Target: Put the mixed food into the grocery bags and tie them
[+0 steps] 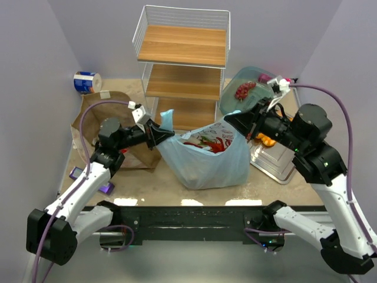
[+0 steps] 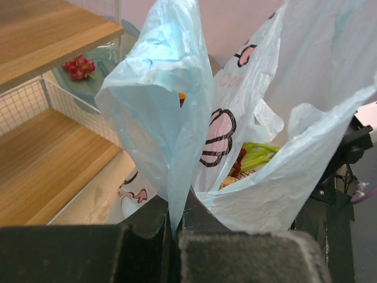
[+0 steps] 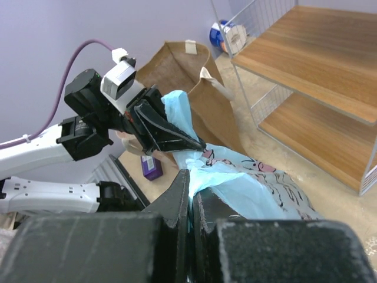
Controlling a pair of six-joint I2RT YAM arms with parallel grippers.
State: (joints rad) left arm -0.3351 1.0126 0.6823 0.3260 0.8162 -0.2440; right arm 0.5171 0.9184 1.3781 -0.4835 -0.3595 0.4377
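Observation:
The light-blue plastic bag (image 1: 206, 159) stands at the table's middle with its mouth open. Red lobster (image 1: 212, 143) and green leek (image 2: 259, 154) show inside it. My left gripper (image 1: 166, 134) is shut on the bag's left handle (image 2: 165, 118), which rises from between the fingers. My right gripper (image 1: 231, 119) is shut on the bag's right handle (image 3: 218, 177). The two grippers hold the handles apart, one on each side. The brown paper bag (image 1: 103, 127) stands behind the left arm, also in the right wrist view (image 3: 182, 71).
A wire rack with wooden shelves (image 1: 182, 65) stands behind the plastic bag. A teal dish (image 1: 250, 88) with a red berry cluster (image 1: 244, 89) sits at the back right, above a metal tray (image 1: 277, 162). A blue-and-white roll (image 1: 87, 81) lies far left. A purple bar (image 1: 76, 173) lies by the left arm.

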